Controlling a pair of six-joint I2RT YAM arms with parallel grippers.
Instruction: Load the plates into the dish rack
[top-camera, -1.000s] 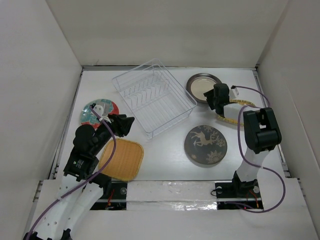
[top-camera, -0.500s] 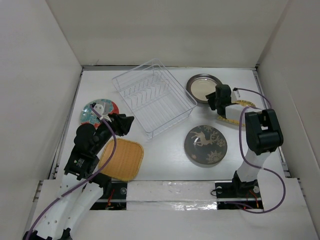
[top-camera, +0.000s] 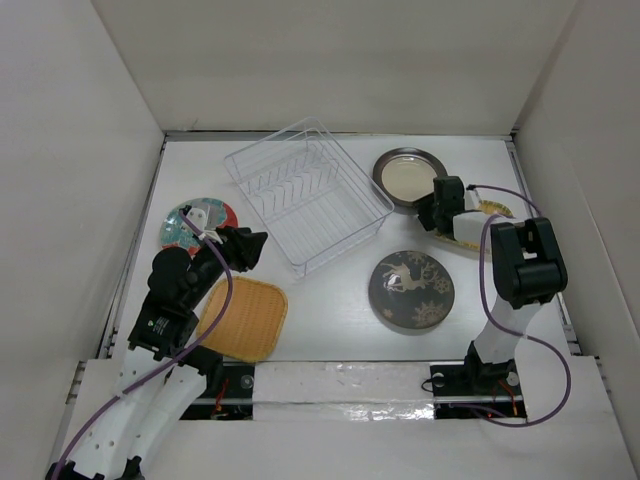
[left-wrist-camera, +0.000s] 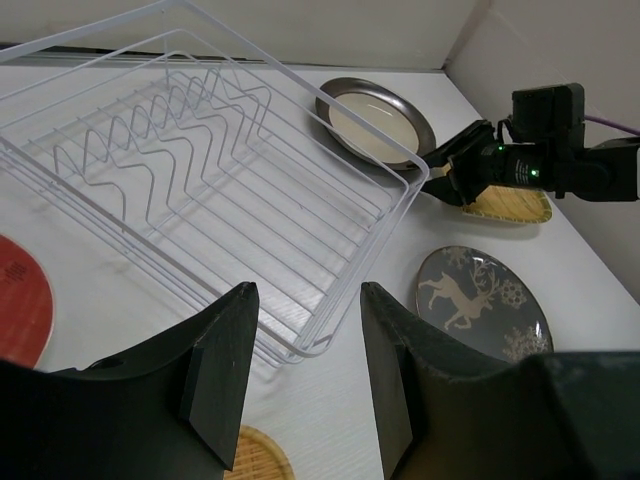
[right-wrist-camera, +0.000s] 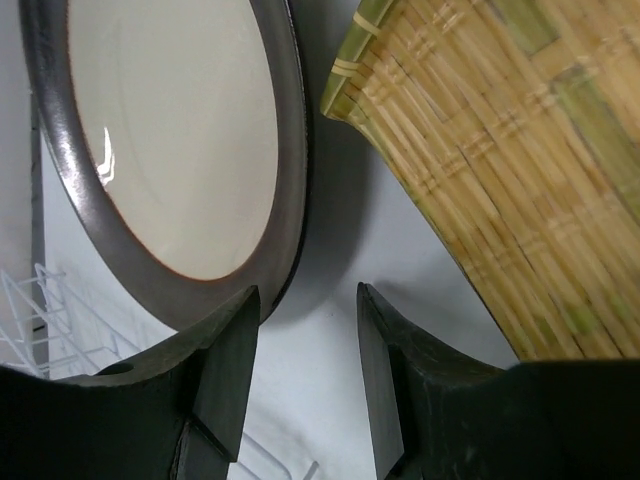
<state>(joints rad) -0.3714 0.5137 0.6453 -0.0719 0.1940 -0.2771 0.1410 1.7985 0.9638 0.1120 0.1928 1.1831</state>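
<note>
Slanting far-left to near-right, dish rack (top-camera: 308, 195)

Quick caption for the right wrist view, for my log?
Open right gripper above the gap between the cream-centred plate and the yellow woven plate.

Left arm (top-camera: 172, 295) runs up from the near-left base, elbow bent, forearm angled far-right. Left gripper (top-camera: 250, 246) points far-right, jaws apart, nothing between them. Right arm (top-camera: 522, 262) is folded sharply at the elbow, forearm reaching far-left. Right gripper (top-camera: 428, 213) is pitched down and low, jaws apart, empty.
</note>
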